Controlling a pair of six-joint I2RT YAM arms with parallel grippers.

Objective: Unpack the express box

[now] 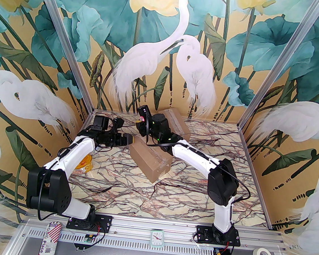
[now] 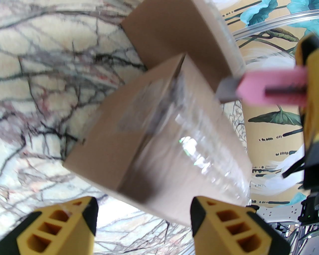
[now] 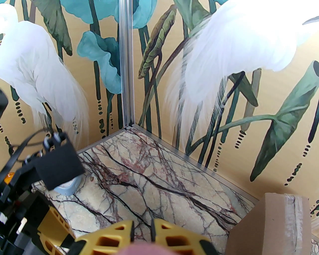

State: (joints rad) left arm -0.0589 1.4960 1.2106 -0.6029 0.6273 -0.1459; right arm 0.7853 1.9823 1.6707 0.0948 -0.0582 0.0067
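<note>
The cardboard box (image 1: 150, 158) lies at an angle in the middle of the marble counter (image 1: 186, 192), clear tape running along its top seam. A second box (image 1: 176, 119) stands behind it near the back wall, partly hidden by the right arm.

The left pincer (image 1: 129, 139) sits at the near box's left end. In the left wrist view its yellow fingers (image 2: 59, 224) stand wide apart (open, nothing between them), with the box (image 2: 162, 149) just ahead and apart from them.

The right pincer (image 1: 140, 122) is closed on a pink box cutter (image 2: 271, 87). Its grey blade (image 2: 226, 91) points toward the far end of the taped top; whether it touches the cardboard I cannot tell.

A yellow object (image 1: 85, 162), too hidden to name, lies on the counter under the left arm.
</note>
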